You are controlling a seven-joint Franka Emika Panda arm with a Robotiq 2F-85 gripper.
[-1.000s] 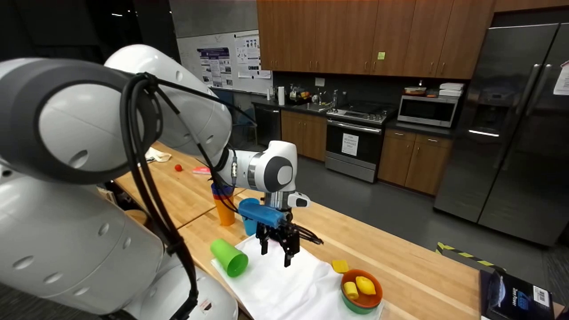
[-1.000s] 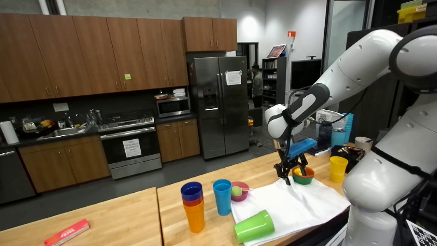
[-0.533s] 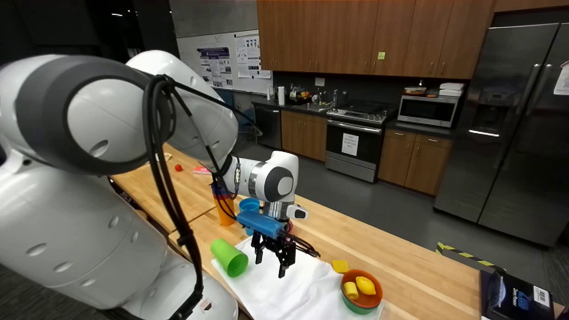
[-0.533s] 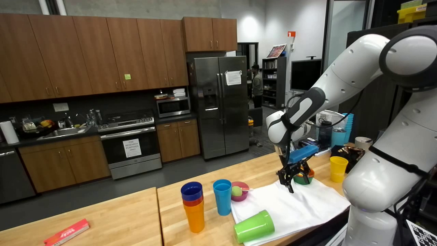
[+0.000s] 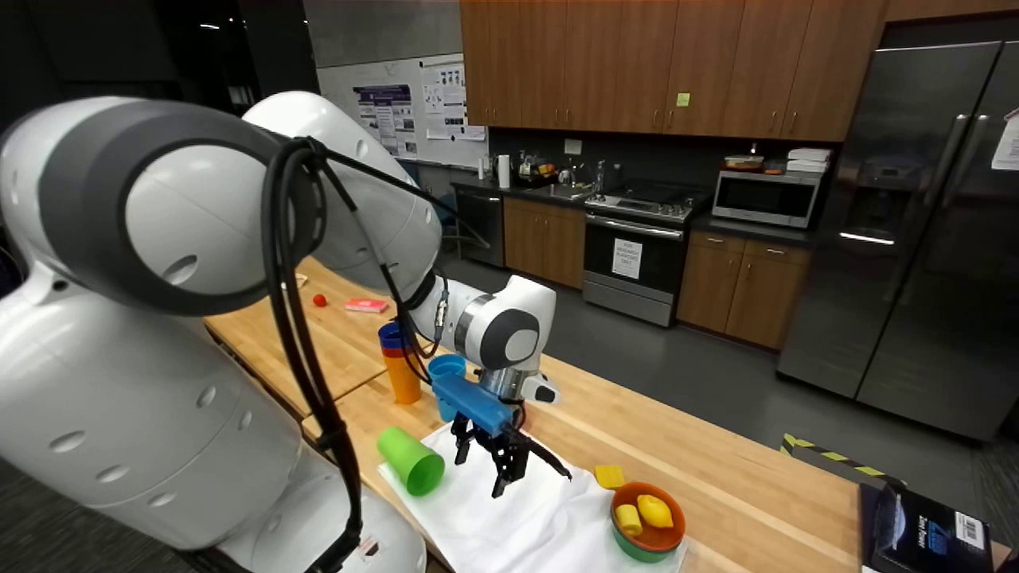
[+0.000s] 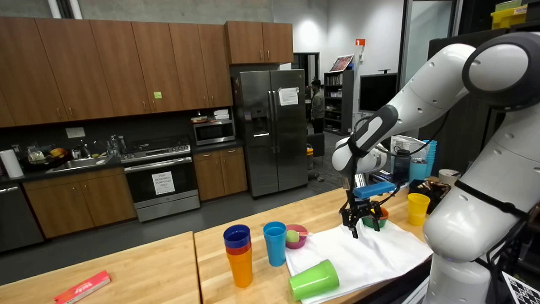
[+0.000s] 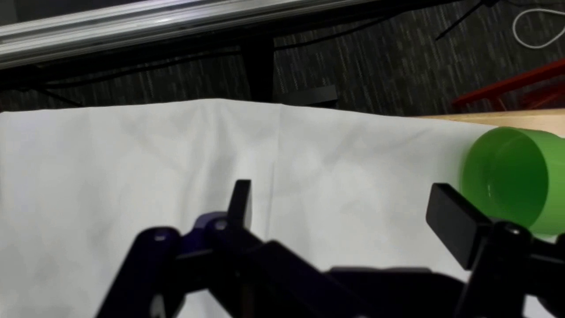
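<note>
- Compared with a second ago, the gripper point(image 5: 480, 476) is held lower over the white cloth point(image 5: 509, 525).
- Its jaws are spread wide apart.
- The green cup point(image 5: 410, 461) is laid on its side across the cloth's edge, near the edge of the table point(image 5: 740, 509) nearest the robot base point(image 6: 451, 278).
- The blue cup point(image 6: 275, 249) is stood just beside that cloth edge.
- Stacked bowls point(image 5: 659, 539) are set at the cloth's opposite end.

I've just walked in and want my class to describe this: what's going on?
A white robot arm holds its open black two-fingered gripper over a rumpled white cloth, gripping nothing. A bright green plastic tumbler lies on its side at the cloth's edge. A blue plastic tumbler stands upright beside the cloth.
</note>
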